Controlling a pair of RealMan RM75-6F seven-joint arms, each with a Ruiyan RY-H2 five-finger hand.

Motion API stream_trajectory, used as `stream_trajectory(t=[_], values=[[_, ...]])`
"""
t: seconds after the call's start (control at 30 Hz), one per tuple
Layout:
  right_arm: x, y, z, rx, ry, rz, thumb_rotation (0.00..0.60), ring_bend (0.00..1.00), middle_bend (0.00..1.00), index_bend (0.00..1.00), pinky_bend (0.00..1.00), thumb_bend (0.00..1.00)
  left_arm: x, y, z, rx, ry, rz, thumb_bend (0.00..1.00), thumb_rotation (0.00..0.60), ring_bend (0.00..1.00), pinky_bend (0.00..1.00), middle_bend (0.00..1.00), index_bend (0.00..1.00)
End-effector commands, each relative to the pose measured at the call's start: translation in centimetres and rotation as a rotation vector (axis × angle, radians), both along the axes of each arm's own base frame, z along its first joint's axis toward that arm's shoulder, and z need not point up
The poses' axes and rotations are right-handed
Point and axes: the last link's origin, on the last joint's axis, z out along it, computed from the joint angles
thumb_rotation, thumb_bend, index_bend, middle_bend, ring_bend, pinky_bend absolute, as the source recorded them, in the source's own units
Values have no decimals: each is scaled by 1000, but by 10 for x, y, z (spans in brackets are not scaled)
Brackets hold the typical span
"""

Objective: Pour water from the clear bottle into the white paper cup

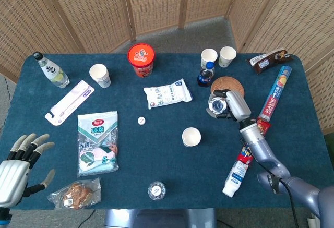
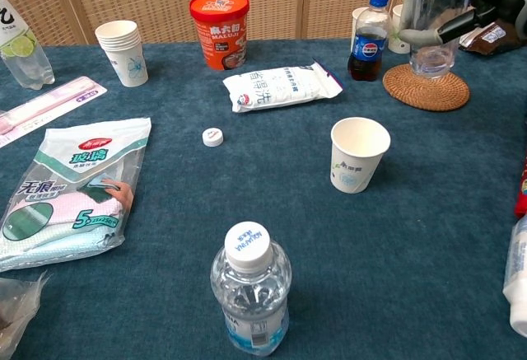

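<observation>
My right hand (image 1: 236, 106) grips the clear uncapped bottle (image 1: 217, 105) and holds it upright in the air, just in front of the wicker coaster (image 1: 227, 86). In the chest view the clear bottle (image 2: 428, 21) hangs at the top right with my right hand (image 2: 465, 21) behind it. The white paper cup (image 1: 191, 136) stands upright on the blue cloth, left of and nearer than the bottle; the same paper cup (image 2: 359, 154) shows empty in the chest view. A small white cap (image 1: 141, 120) lies left of it. My left hand (image 1: 18, 165) hovers open at the table's front left corner.
A Pepsi bottle (image 2: 368, 37) and two paper cups (image 1: 218, 57) stand behind the coaster (image 2: 426, 88). A sealed water bottle (image 2: 249, 290) stands at the front edge. A wipes packet (image 1: 167, 94), red tub (image 1: 141, 59), cloth pack (image 1: 97, 142) and foil roll (image 1: 274, 98) lie around.
</observation>
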Motion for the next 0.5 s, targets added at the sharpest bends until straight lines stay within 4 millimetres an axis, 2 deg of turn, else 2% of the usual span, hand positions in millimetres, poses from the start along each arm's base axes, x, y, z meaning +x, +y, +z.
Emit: stream_trajectory(t=[0.03,0.5], values=[[0,3,-3,-34,36,30,600,539,556,605,427,322,0,0,0,-1,1,0,415,529,75,0,163,205],[-7,5,-2,-129,222,120,600,539,553,601,427,309,5,4,-4,-12,5,-14,416,528,75,0,163,205]])
